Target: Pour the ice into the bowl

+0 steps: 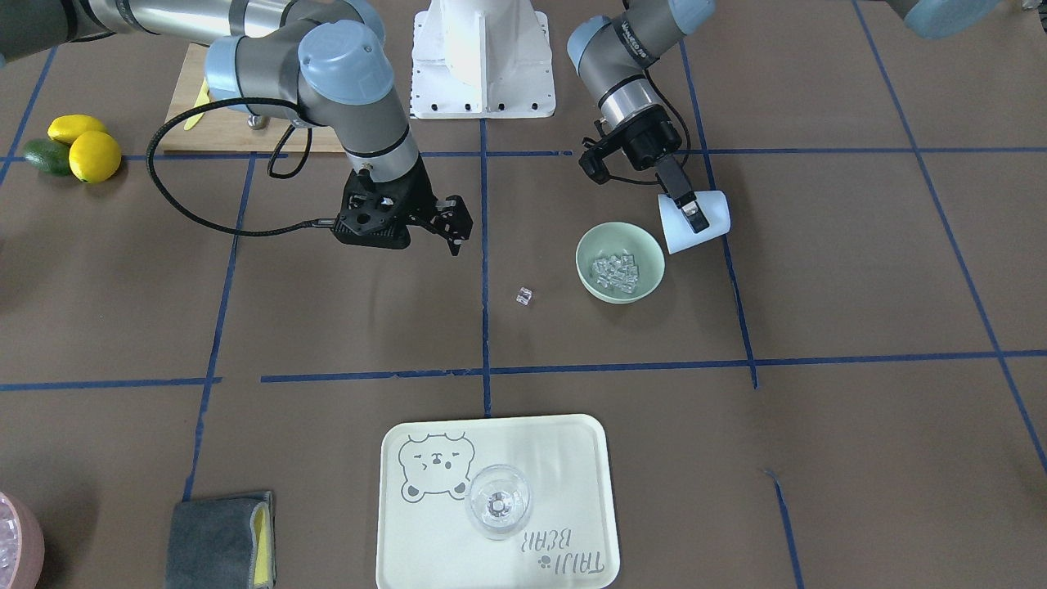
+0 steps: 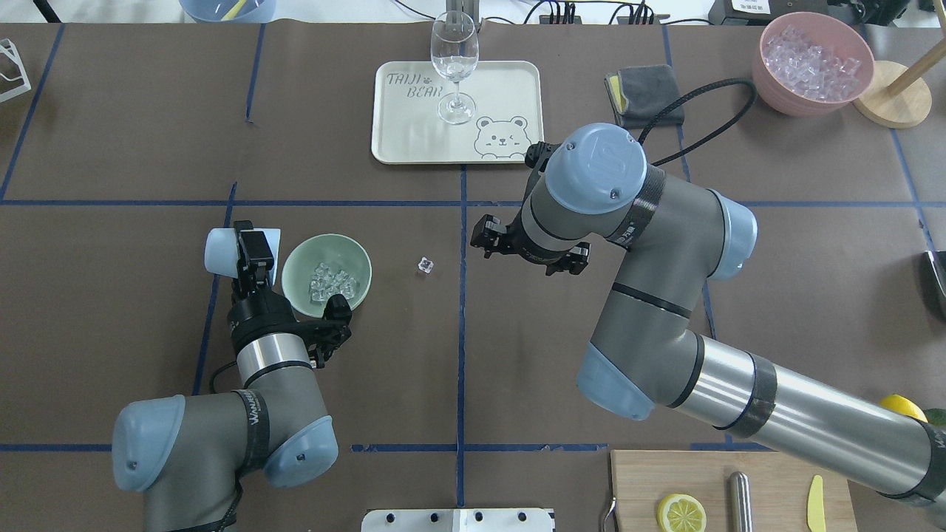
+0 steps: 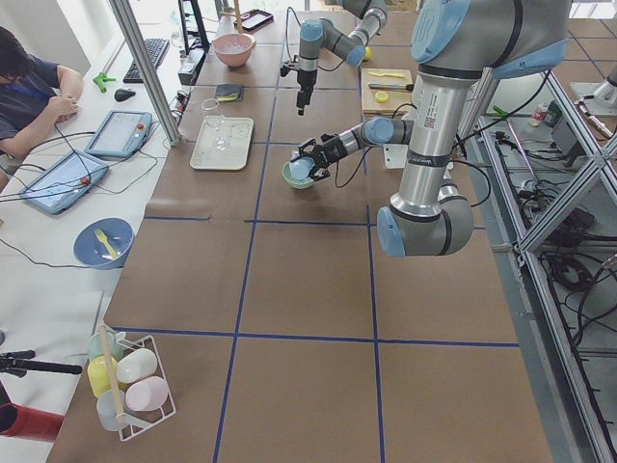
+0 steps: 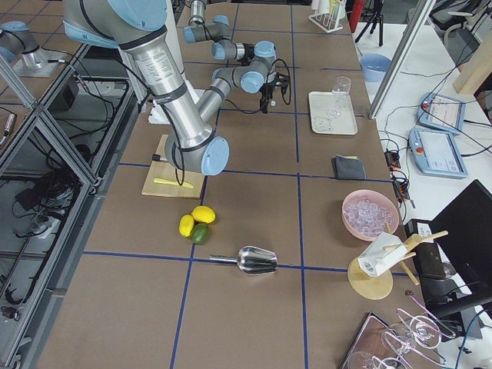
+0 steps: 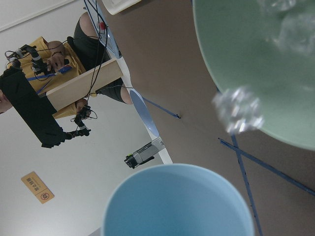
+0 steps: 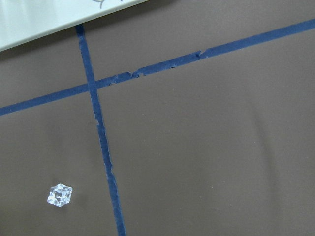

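Beside the mint-green bowl [image 1: 592, 245], the left gripper [image 1: 694, 214] is clamping a tipped light blue cup [image 1: 716, 214], while most ice [image 1: 617, 271] is lying inside that bowl and one stray cube [image 1: 523, 296] is sitting on the table [image 1: 327, 327] toward the right gripper [image 1: 454, 233], whose jaws are fully open.

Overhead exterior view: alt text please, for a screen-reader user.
The left gripper holds a light blue cup tipped sideways beside the mint-green bowl, which holds ice. One stray cube lies on the table right of the bowl.
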You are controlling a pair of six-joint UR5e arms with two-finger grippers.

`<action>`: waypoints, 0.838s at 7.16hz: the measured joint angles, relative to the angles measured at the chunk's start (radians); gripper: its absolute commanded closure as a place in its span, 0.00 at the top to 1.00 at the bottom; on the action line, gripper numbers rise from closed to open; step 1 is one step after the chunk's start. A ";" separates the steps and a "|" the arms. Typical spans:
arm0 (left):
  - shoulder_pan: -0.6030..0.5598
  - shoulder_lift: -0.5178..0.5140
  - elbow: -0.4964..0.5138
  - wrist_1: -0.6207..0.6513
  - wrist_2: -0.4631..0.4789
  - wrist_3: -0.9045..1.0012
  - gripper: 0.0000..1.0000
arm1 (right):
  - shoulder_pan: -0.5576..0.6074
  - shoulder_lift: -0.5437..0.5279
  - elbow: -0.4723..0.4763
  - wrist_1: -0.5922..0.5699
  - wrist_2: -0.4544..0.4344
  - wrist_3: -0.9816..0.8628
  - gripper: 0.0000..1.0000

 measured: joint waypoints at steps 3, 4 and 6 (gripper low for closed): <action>-0.001 -0.004 -0.007 -0.006 -0.003 -0.134 0.00 | 0.000 0.000 0.001 0.000 0.000 0.001 1.00; -0.001 -0.005 -0.008 -0.007 -0.005 -0.211 0.00 | 0.000 0.001 0.001 0.000 0.000 0.001 1.00; 0.000 -0.006 -0.008 -0.021 -0.009 -0.421 0.00 | 0.000 0.002 0.002 0.000 0.000 0.002 1.00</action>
